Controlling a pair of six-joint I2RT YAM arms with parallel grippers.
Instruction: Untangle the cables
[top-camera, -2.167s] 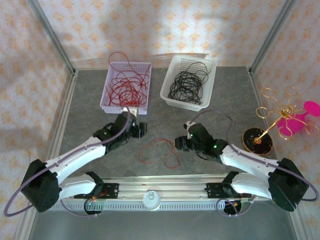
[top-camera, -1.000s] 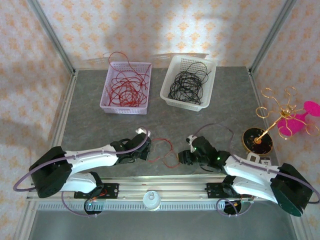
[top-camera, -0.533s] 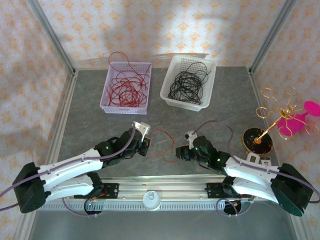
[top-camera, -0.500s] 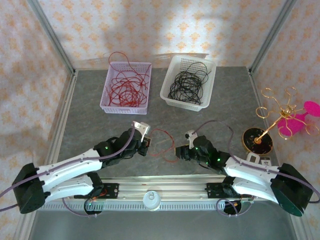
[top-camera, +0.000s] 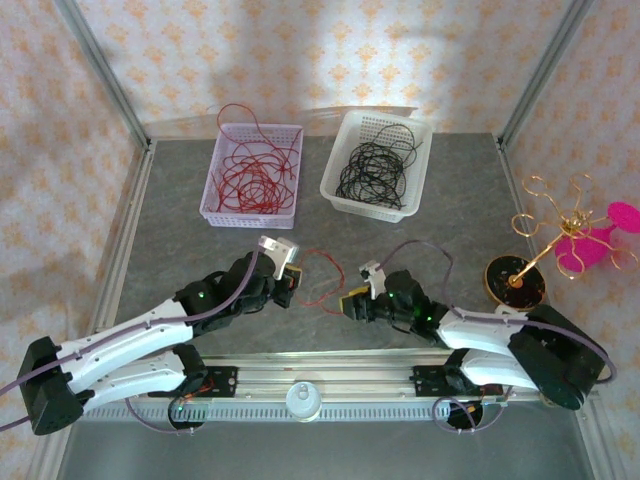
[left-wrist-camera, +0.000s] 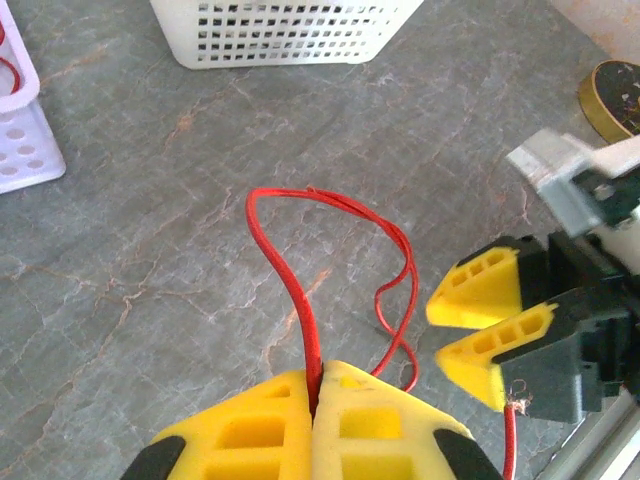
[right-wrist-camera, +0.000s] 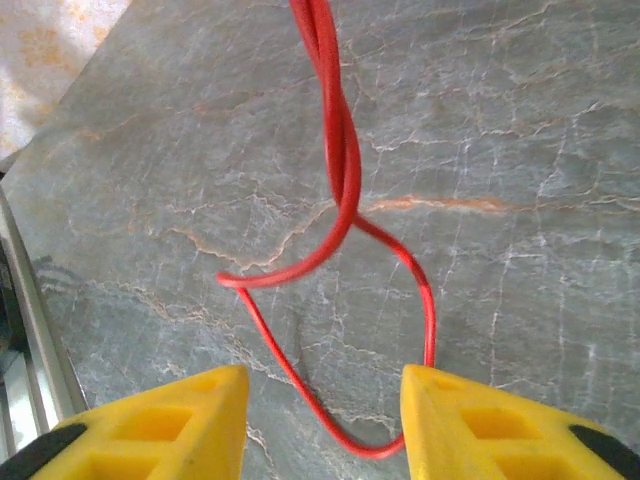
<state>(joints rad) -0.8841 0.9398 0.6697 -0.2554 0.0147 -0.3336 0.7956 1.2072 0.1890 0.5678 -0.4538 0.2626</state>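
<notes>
Held well above the grey marble-patterned counter (top-camera: 450, 215), the left fingers (left-wrist-camera: 335, 400), yellow and blocky, are pressed tight together on a single thin red wire (left-wrist-camera: 285, 265), which comes up out of the seam between them. From there the red wire arches away over the stone, doubles back on itself and drops in a loose twisted loop towards the right fingers (right-wrist-camera: 215, 410). Those stand partway apart with nothing gripped; the bottom of the loop lies on the counter in the gap between them, and I cannot tell whether it brushes either one. The two arms face each other, fingertips near but apart. Farther back sit two perforated plastic baskets side by side: a lilac basket (top-camera: 213, 190) holding a tangle of curly red wires (top-camera: 250, 178), one strand arcing above its rim, and a white basket (top-camera: 338, 190) holding coiled black wires (top-camera: 370, 175). Off to the right stands a gold wire stand (top-camera: 545, 215) on a round black base (top-camera: 515, 283), with something bright pink (top-camera: 600, 240) behind it.
</notes>
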